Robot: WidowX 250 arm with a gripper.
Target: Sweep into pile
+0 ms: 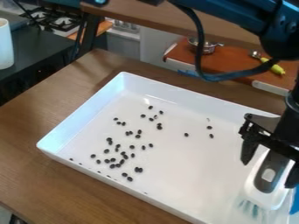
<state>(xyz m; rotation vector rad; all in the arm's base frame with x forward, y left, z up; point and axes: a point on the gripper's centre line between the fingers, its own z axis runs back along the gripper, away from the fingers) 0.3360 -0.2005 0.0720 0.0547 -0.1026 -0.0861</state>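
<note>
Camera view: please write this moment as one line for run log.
gripper: at brush, grip unclear | brush: lower right of view | dark pieces: scattered in tray, no single pile

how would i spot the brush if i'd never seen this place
On the wooden table sits a large white tray. Toward its right end, by the black gripper, is the brush, white with a dark grey inset and pale bristles. The dark beans there are tiny by comparison.
</note>
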